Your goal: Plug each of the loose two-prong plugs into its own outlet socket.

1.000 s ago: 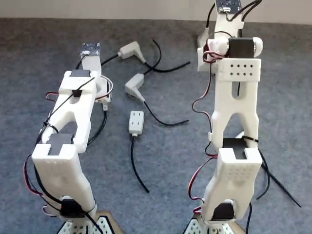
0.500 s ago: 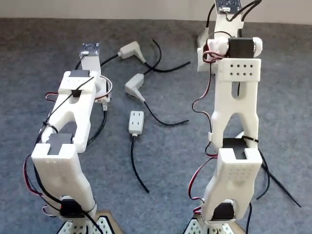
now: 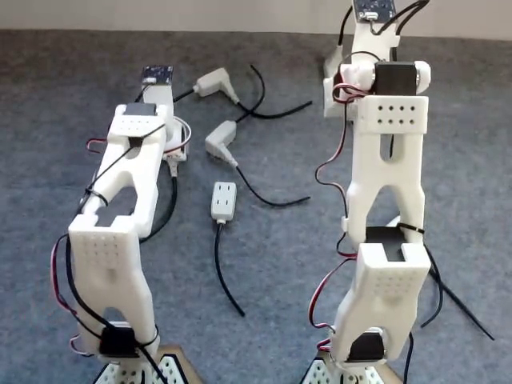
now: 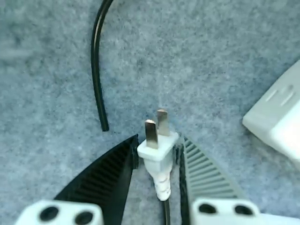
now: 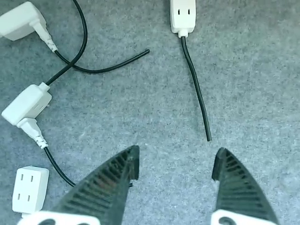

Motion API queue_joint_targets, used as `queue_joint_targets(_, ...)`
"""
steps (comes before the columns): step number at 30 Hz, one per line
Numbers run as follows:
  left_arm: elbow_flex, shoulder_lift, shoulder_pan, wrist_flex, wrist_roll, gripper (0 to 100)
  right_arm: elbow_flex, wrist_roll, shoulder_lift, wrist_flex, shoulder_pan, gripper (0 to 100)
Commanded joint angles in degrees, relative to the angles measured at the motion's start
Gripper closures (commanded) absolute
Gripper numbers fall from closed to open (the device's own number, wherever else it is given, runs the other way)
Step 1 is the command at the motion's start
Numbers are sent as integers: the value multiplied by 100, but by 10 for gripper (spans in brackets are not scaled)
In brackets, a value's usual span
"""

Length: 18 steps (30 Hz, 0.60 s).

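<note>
A white two-prong plug (image 4: 157, 147) sits between the black fingers of my left gripper (image 4: 159, 139), which is shut on its body; the prongs point away from the gripper over the grey carpet. A white outlet block (image 4: 276, 126) with slots lies close beside it. In the high view the left gripper (image 3: 173, 160) hangs left of a white block (image 3: 222, 138); a white two-socket outlet (image 3: 223, 200) lies nearer the bases. My right gripper (image 5: 177, 150) is open above bare carpet, with an outlet (image 5: 183, 14), two white blocks (image 5: 26, 105) (image 5: 18, 21) and a second outlet (image 5: 30, 187) apart from it.
Loose black cords (image 3: 272, 112) cross the carpet between the arms, and one cord (image 3: 224, 272) trails from the two-socket outlet toward the bases. A black cord end (image 4: 104, 126) lies beside the held plug. The right arm (image 3: 388, 160) reaches far out over the carpet at the right.
The left arm has stretched farther from its base and shifted slightly right, its wrist moving with it. The right arm and the things on the carpet have not moved.
</note>
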Motion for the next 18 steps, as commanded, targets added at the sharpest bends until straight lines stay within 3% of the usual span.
queue_joint_targets(1, -664, 277, 251, 413, -9, 886, -84, 44, -171, -75, -40, 745)
queue_joint_targets(6, -927, 382, 277, 765, -18, 982, -84, 44, -171, -75, -40, 745)
queue_joint_targets(18, -936, 356, 286, 1415, 0, 976, -84, 44, -171, -75, -40, 745)
